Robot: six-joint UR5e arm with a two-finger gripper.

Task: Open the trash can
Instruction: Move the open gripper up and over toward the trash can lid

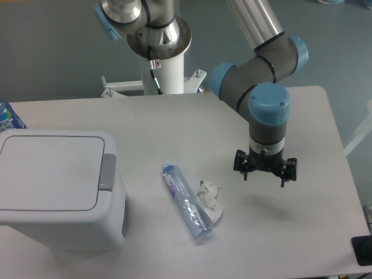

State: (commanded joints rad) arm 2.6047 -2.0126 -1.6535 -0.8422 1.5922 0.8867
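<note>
The trash can (58,192) is a large light-grey boxy bin at the left of the table, its flat lid (49,171) down. A darker grey push-button tab (107,171) sits on its right rim. My gripper (265,174) hangs above the table well to the right of the bin, pointing down. Its fingers are spread wide with nothing between them. A crushed clear plastic bottle (186,201) lies between the bin and the gripper.
A crumpled white wrapper (210,199) lies against the bottle's right side. A blue-capped bottle (7,116) peeks in at the far left edge. The arm's white base column (163,64) stands behind the table. A dark object (362,250) sits at the lower right corner.
</note>
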